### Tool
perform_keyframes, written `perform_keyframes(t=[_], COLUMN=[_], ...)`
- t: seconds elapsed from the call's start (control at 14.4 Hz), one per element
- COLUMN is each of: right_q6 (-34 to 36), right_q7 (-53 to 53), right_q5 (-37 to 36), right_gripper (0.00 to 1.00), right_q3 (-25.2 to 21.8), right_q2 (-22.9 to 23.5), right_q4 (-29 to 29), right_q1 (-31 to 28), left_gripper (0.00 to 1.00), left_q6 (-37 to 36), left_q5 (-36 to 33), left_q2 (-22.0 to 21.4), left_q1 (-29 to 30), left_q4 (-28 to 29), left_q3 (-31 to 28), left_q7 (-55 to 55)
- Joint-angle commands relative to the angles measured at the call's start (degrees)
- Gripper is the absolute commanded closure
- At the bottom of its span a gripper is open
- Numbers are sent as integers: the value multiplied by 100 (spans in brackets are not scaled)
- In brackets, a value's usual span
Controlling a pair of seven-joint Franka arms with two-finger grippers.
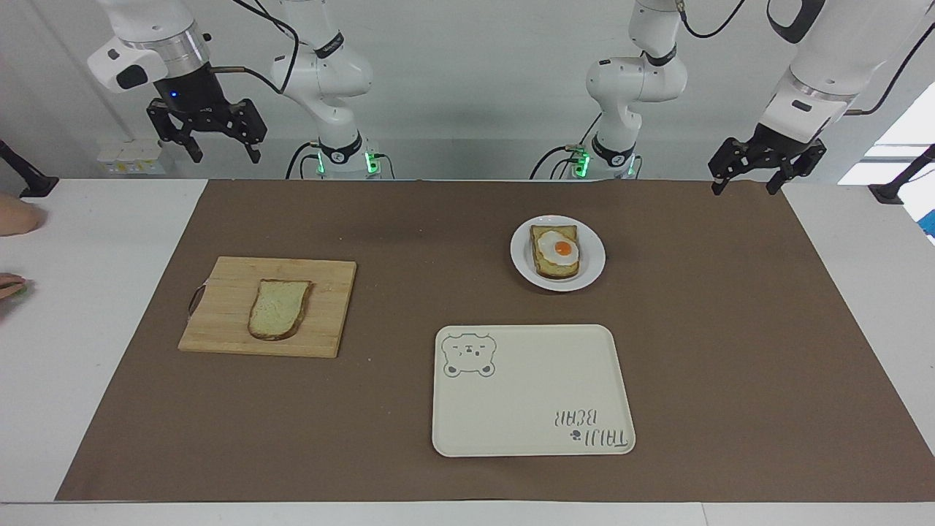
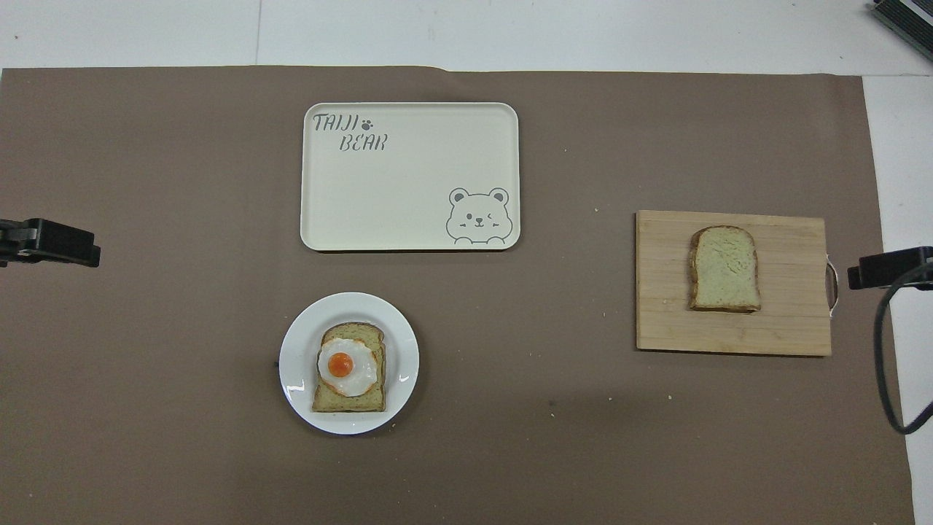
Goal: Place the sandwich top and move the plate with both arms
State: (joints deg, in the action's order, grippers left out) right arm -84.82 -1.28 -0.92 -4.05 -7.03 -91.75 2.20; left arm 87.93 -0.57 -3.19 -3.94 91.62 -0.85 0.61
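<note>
The sandwich top (image 1: 279, 308), a plain bread slice, lies on a wooden cutting board (image 1: 219, 321) toward the right arm's end of the table; it also shows in the overhead view (image 2: 724, 268). The white plate (image 1: 593, 257) holds a bread slice bearing a fried egg (image 1: 559, 250) and sits nearer to the robots, toward the left arm's end; the plate also shows in the overhead view (image 2: 299, 364). My right gripper (image 1: 225, 153) hangs open and empty, high over the table's right end, midway between front and back. My left gripper (image 1: 745, 187) is open and empty over the mat's left end, midway between front and back.
A cream tray with a bear drawing (image 1: 533, 391) lies farther from the robots than the plate. A brown mat (image 1: 730, 329) covers the table. A person's hand (image 1: 13, 219) rests at the table's edge at the right arm's end.
</note>
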Motion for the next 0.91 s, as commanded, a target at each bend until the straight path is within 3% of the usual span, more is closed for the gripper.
perform_keyframes(t=[0.0,0.63,0.84], right_q6=[-96,-482,-1061], right_q7=[-197,-118,-171], right_q5=[-4,22,39], right_gripper=[0,0,0], right_q3=[18,18,18], right_q2=[-184,-123,-61], right_q4=[-361,-563,-870], right_q1=[-70,-53,-62], left_gripper=[0,0,0], left_q6=[-57,-57,-57], left_q5=[66,66,66], left_q2=[-112,-112,-112], left_q1=[51,51,51], left_q4=[75,75,75], left_q3=[14,14,14], left_q7=[-34,-34,-34])
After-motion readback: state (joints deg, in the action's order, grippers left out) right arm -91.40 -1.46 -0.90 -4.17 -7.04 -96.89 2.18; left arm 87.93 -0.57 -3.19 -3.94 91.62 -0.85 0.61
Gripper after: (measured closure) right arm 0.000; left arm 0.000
